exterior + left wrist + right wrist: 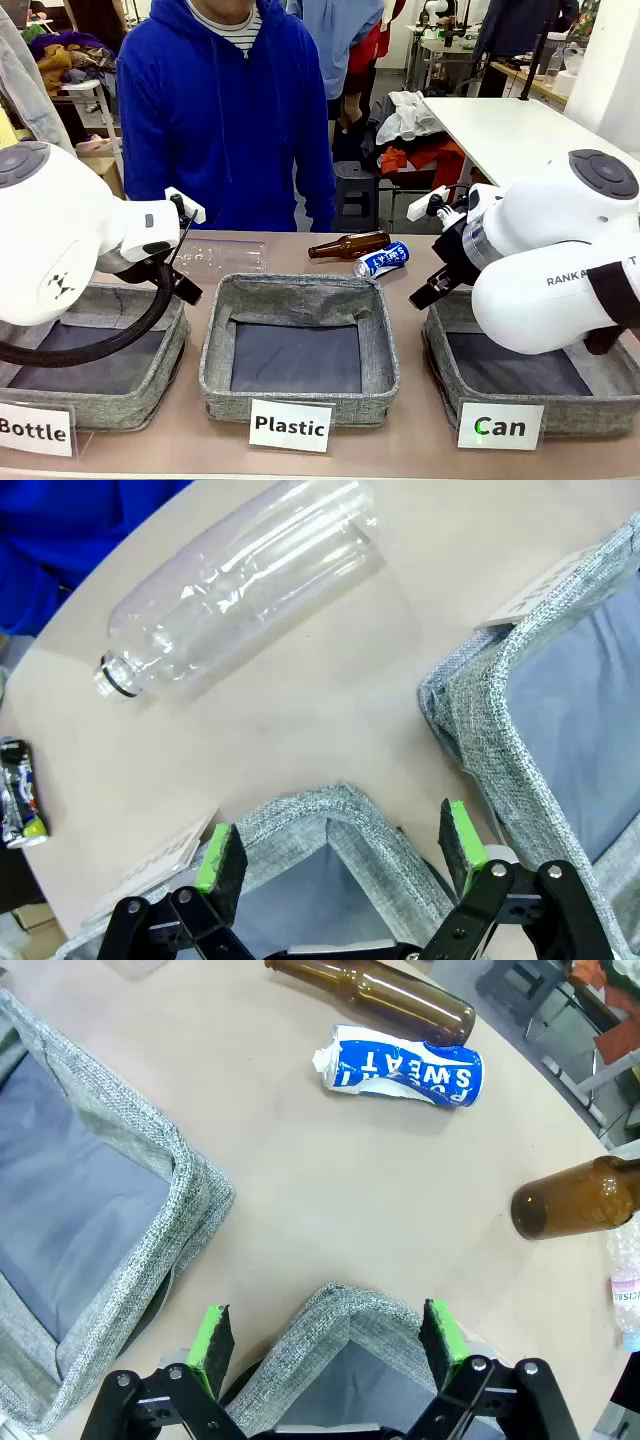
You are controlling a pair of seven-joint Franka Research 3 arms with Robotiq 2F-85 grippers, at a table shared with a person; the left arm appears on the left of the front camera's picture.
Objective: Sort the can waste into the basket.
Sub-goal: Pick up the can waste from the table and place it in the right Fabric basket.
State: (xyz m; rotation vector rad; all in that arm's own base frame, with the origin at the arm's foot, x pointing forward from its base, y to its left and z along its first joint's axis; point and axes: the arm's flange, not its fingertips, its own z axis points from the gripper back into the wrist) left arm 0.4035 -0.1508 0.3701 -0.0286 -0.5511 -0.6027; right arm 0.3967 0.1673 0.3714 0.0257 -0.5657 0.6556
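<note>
Over on the left, the left gripper (342, 848) hung spread over the Bottle basket (172, 345) corner. Farther right, the crushed blue can (383, 260) lay beside a brown bottle (350, 244). Then the right gripper (326, 1340), also spread, sat above the Can basket (585, 415). Best bet: straddle the can's short axis, clear of the bottle.

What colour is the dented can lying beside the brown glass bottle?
The can is blue with white lettering, clearest in the right wrist view.
</note>
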